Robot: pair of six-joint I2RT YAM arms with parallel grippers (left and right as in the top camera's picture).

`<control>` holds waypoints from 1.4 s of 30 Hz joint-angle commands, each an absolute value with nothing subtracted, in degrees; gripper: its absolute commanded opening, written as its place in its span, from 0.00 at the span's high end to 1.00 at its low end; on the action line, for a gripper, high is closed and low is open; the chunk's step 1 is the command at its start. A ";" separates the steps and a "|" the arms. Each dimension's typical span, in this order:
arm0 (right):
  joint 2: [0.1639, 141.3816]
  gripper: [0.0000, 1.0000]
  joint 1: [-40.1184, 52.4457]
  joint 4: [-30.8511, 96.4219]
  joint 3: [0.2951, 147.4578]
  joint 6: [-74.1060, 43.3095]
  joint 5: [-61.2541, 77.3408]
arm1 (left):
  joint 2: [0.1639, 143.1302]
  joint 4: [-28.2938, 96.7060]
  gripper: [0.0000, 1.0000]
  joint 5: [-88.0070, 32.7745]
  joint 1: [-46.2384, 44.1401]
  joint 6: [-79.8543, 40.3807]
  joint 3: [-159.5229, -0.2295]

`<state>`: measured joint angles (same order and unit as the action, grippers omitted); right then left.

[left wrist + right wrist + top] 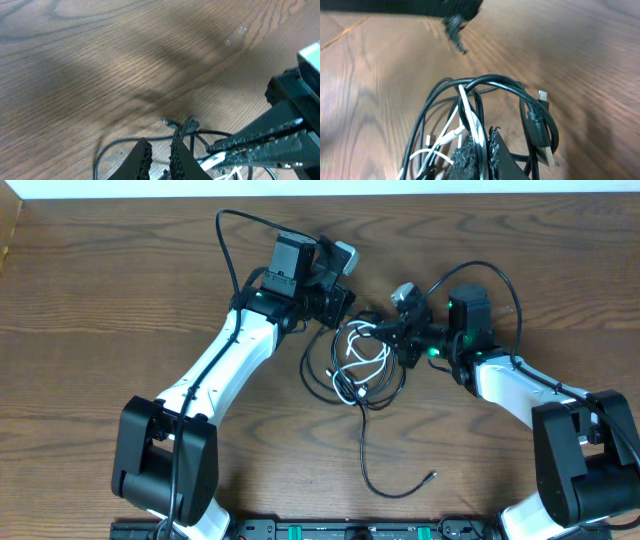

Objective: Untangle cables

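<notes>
Cables (pixel 362 365) heaped between right tool (pixel 481 144), pinching white cable (pixel 469 117), and left tool (pixel 159 149), slightly open

The table (pixel 100 300) is a dark brown wooden surface with the grain running across its width. A tangled bundle of cables (pixel 362 370) lies on it near the centre, toward the far side. It consists of several black loops overlapping one white cable (pixel 372 360). One black strand (pixel 361 445) leaves the bundle toward the near edge and ends in a small plug (pixel 432 474) lying flat on the wood.
</notes>
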<state>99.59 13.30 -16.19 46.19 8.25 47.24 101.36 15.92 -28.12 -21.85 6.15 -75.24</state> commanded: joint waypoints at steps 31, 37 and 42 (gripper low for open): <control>98.13 0.96 16.12 -18.61 45.89 17.23 50.98 | 99.96 23.11 0.70 -35.35 -21.65 0.36 -75.24; 98.13 0.96 16.60 -18.61 45.89 17.23 50.96 | 99.96 23.57 0.70 -32.10 -21.65 0.36 -75.24; 98.13 0.96 16.56 -18.68 45.89 17.26 50.94 | 99.96 25.80 0.67 -29.69 -21.67 0.36 -75.24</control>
<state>99.57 16.27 -18.65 46.17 16.14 49.39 101.36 25.02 -31.73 -21.85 -0.03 -75.24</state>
